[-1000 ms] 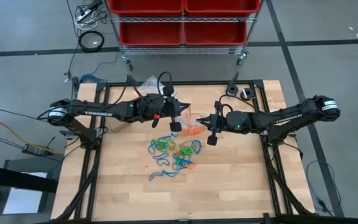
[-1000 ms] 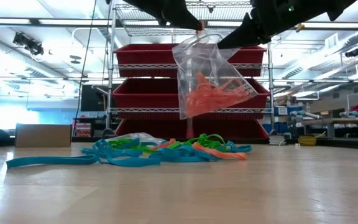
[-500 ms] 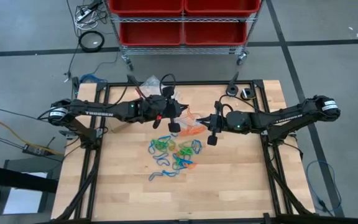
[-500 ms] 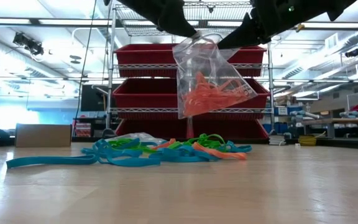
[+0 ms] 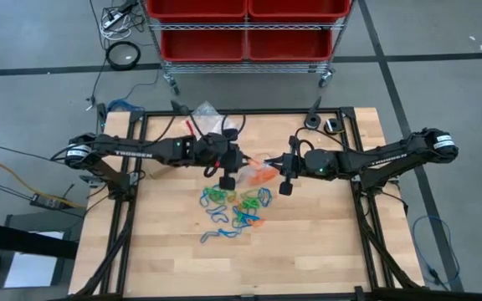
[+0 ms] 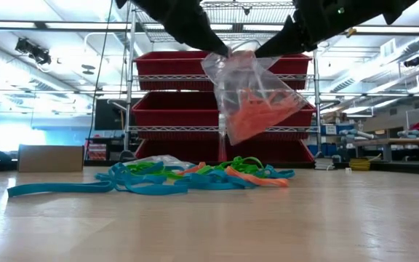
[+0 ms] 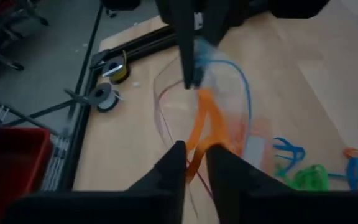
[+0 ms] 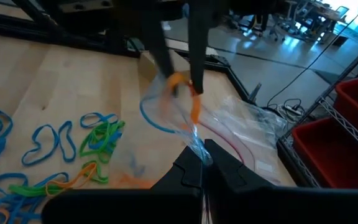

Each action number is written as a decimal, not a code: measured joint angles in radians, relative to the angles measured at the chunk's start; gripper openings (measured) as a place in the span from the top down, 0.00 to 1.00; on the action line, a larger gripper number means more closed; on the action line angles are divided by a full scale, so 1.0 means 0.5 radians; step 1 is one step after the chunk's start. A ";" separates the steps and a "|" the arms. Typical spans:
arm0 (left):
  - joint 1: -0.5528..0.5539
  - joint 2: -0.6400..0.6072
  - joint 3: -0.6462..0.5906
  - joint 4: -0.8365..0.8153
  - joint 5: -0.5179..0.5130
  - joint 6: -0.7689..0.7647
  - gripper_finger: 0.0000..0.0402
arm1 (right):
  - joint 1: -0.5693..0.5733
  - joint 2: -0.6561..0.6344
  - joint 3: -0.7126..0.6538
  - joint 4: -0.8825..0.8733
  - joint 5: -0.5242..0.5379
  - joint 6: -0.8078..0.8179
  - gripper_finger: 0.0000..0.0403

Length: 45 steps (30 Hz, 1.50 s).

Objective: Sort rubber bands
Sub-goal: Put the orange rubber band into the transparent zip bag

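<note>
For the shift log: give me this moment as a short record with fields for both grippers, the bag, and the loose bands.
left gripper: above the table centre at the bag's mouth, fingers slightly apart with an orange band between them
right gripper: shut on the bag's edge, holding it in the air
clear bag: hangs tilted above the table, orange bands inside
loose bands: mixed blue, green and orange pile on the wooden table, below the bag
second bag: clear, lying near the table's far edge

1 camera overhead, 1 at table height, 2 wrist cameras close; all share the rubber bands [image 5: 234, 205].
</note>
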 joint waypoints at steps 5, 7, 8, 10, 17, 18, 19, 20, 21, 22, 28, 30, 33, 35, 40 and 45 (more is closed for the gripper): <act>-0.049 -0.014 0.000 -0.020 -0.050 -0.015 0.65 | -0.002 0.001 0.000 -0.004 0.001 -0.001 1.00; -0.071 -0.043 -0.001 -0.029 -0.125 -0.015 0.60 | -0.002 0.000 0.000 -0.007 0.003 -0.001 1.00; -0.080 -0.063 0.000 -0.021 -0.168 -0.015 0.58 | -0.002 0.000 0.000 -0.010 0.005 -0.001 1.00; -0.095 -0.107 -0.001 -0.015 -0.243 -0.015 0.55 | -0.003 0.000 0.000 -0.028 0.007 -0.002 1.00; -0.156 -0.271 0.001 -0.107 -0.257 -0.110 0.51 | -0.005 0.001 -0.002 -0.039 0.014 -0.001 1.00; -0.167 -0.276 0.001 -0.172 -0.227 -0.149 0.51 | -0.005 0.001 -0.002 -0.038 0.016 -0.001 1.00; -0.177 -0.276 0.001 -0.236 -0.182 -0.194 0.51 | -0.005 0.001 -0.002 -0.037 0.017 -0.001 1.00; -0.189 -0.275 0.001 -0.299 -0.131 -0.238 0.51 | -0.005 0.001 -0.002 -0.040 0.017 -0.001 1.00; -0.202 -0.268 -0.003 -0.364 -0.074 -0.277 0.51 | -0.005 0.001 -0.002 -0.037 0.019 -0.001 1.00; -0.215 -0.261 -0.025 -0.397 -0.013 -0.298 0.51 | -0.005 0.001 -0.002 -0.037 0.020 0.000 1.00; -0.300 -0.252 -0.409 -0.186 0.166 -0.393 0.51 | -0.005 0.001 -0.002 -0.024 0.021 0.001 1.00; -0.315 -0.252 -0.588 0.014 0.165 -0.434 0.51 | -0.005 0.001 -0.002 -0.015 0.021 0.001 1.00; -0.322 -0.222 -0.884 0.458 0.167 -0.495 0.51 | -0.005 0.001 -0.002 -0.008 0.021 0.002 1.00; -0.322 -0.187 -1.065 0.782 0.191 -0.539 0.51 | -0.006 0.001 -0.002 0.001 0.020 0.001 1.00; -0.292 0.017 -1.285 1.337 0.222 -0.567 0.51 | -0.014 0.001 -0.002 0.011 0.019 0.001 1.00; -0.253 0.325 -1.182 1.386 0.317 -0.596 0.51 | -0.024 0.001 -0.002 0.018 0.019 0.001 1.00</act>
